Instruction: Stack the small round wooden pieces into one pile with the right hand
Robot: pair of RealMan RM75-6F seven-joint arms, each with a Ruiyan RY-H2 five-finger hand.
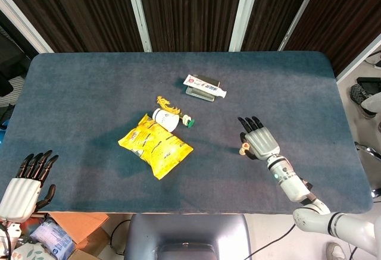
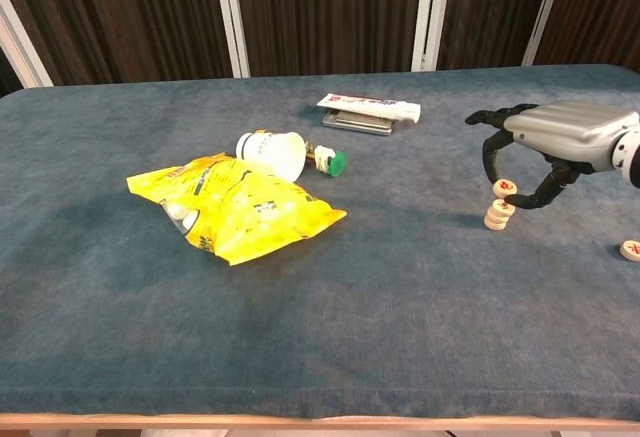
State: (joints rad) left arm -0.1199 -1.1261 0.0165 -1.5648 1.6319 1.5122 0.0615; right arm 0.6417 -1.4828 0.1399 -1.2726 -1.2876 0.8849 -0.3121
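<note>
A short pile of round wooden pieces (image 2: 496, 216) stands on the blue table (image 2: 400, 287), right of centre. My right hand (image 2: 553, 140) hovers over it and pinches one more wooden piece (image 2: 505, 188) between thumb and a finger, just above the pile's top. The head view shows the same right hand (image 1: 260, 141) covering most of the pile (image 1: 243, 149). A single loose wooden piece (image 2: 631, 250) lies near the right edge of the chest view. My left hand (image 1: 25, 181) rests off the table's front left corner, fingers straight, holding nothing.
A yellow snack bag (image 2: 235, 207) lies left of centre, with a white bottle (image 2: 273, 152) and a small green-capped item (image 2: 331, 162) behind it. A toothpaste tube (image 2: 370, 107) rests on a dark flat box at the back.
</note>
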